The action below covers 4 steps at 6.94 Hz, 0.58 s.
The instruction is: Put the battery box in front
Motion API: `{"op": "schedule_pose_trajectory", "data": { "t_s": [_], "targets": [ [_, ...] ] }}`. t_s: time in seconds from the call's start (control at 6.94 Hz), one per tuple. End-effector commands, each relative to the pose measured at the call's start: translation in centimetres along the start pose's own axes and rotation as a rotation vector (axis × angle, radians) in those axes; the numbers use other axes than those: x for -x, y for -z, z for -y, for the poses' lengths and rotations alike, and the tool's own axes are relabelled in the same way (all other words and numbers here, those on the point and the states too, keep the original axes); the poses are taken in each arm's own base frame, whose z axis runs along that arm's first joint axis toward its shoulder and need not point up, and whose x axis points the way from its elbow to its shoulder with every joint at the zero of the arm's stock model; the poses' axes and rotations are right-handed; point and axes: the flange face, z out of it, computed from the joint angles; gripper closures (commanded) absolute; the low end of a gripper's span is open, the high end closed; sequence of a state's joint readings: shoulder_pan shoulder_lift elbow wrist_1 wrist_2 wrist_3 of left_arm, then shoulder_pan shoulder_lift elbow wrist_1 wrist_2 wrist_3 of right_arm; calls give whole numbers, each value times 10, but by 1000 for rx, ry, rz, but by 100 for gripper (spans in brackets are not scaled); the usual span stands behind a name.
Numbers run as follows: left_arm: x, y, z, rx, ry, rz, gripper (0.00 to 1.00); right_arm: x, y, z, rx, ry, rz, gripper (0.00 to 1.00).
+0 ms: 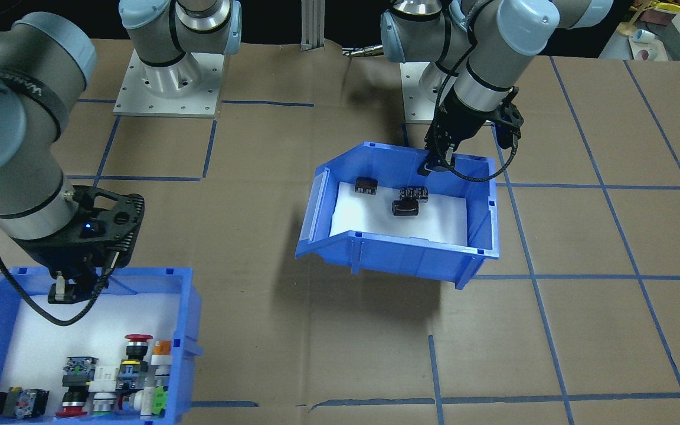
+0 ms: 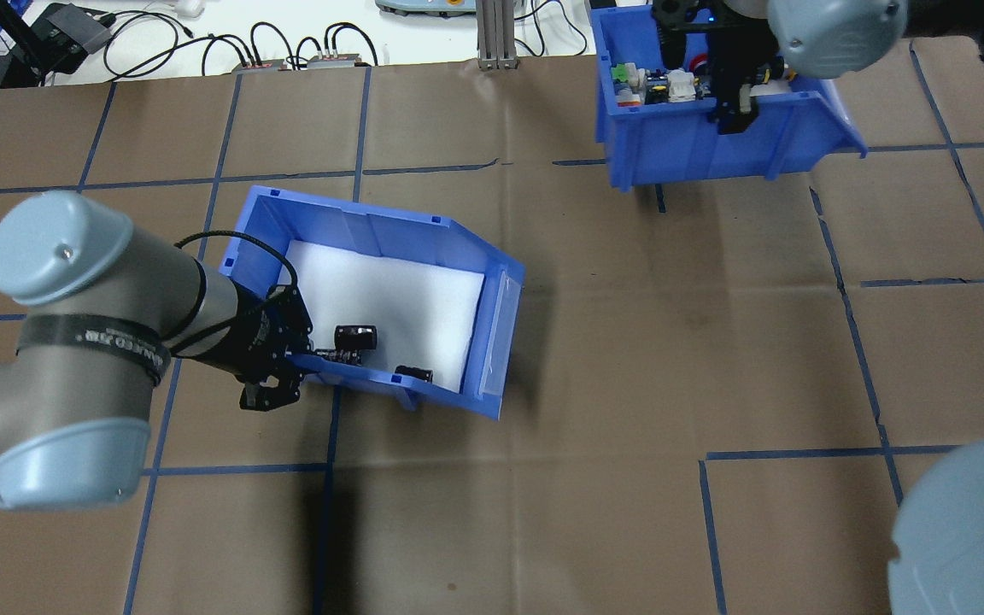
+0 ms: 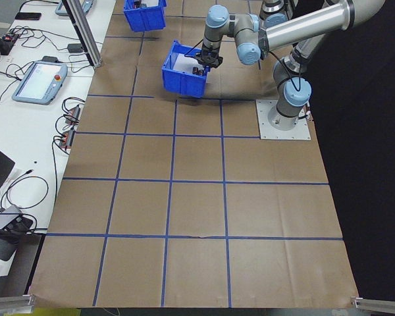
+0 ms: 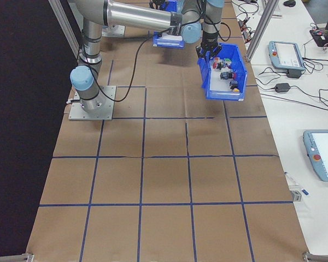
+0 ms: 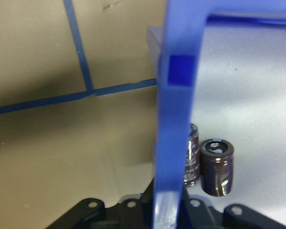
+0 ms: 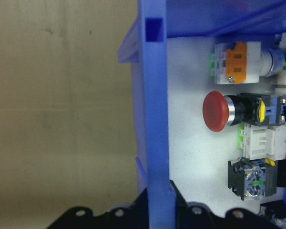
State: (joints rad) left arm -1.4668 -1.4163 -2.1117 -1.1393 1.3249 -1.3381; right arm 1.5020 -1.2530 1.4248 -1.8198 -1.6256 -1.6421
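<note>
The worktop [image 2: 629, 359] is covered in brown paper marked off by blue tape lines [image 2: 851, 299] into squares. In the overhead view the left arm [image 2: 73, 342] comes in from 9 o'clock and the right arm [image 2: 825, 34] reaches to the far edge near 1 o'clock.

The battery box [image 2: 389, 235], a blue bin with a white floor pad [image 2: 398, 299], sits left of the worktop's middle in the overhead view, at roughly 10 o'clock from centre, turned askew to the tape grid. In the front-facing view it hangs tilted with a shadow beneath it, lifted off the paper. The left end effector [image 1: 437, 165] is clamped on the box's rear wall; the left wrist view shows that blue wall [image 5: 174, 119] running straight up between the fingers.

The second blue bin [image 2: 714, 145], at about 1 o'clock in the overhead view, holds push-button switches [image 1: 133, 360] in red, orange and yellow. The right end effector [image 1: 62, 290] is closed over its rim, the wall [image 6: 155, 119] standing between the fingers in the right wrist view.

Three dark brown cylinders [image 1: 405, 207] lie on the battery box's pad near the gripped wall, two side by side touching and the third apart.
</note>
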Motion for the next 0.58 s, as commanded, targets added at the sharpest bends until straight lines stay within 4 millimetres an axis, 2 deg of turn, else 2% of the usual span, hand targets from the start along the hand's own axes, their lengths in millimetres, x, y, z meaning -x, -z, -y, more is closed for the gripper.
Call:
{"op": "schedule_pose_trajectory", "data": {
  "t_s": [0.0, 0.14, 0.29, 0.43],
  "targets": [
    [-70, -3, 17, 66, 28, -3, 100, 42, -13, -47, -12, -9, 49, 97],
    [-102, -6, 18, 91, 21, -6, 100, 62, -18, -58, -13, -19, 58, 97],
    [-129, -15, -3, 85, -29, 4, 100, 89, -24, -59, -15, -16, 76, 97],
    [-149, -27, -31, 89, -4, 9, 100, 113, -29, -68, -17, -31, 78, 97]
  ]
}}
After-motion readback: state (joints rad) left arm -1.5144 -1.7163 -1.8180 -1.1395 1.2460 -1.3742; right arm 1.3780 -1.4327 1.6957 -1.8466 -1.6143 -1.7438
